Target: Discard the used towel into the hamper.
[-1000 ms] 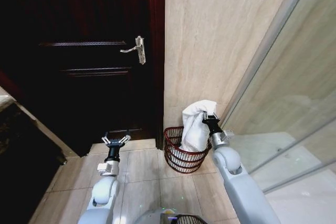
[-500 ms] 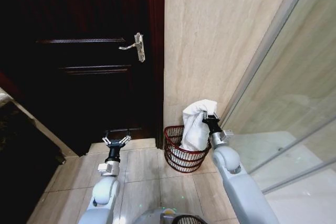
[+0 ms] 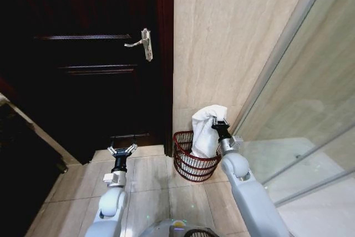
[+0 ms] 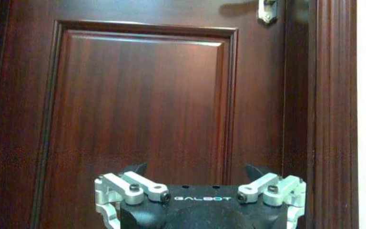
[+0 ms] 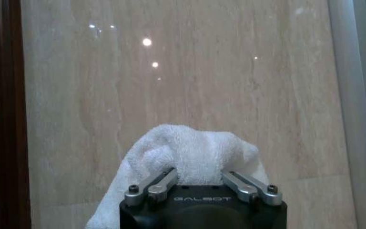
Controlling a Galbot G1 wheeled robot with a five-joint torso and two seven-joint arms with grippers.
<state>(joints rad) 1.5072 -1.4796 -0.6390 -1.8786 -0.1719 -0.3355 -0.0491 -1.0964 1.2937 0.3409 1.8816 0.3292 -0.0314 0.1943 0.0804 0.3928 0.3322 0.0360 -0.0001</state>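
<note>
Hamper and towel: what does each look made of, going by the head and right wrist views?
The hamper looks like thin wire with a red-brown coating: open ribs that let the floor show through. It could be coated metal or plastic. The towel looks like white terry cloth, with a nubby looped pile and soft folds, clamped in the right end effector above the hamper.

Dark wooden door (image 3: 94,65), beige tiled wall (image 3: 227,43)
</note>
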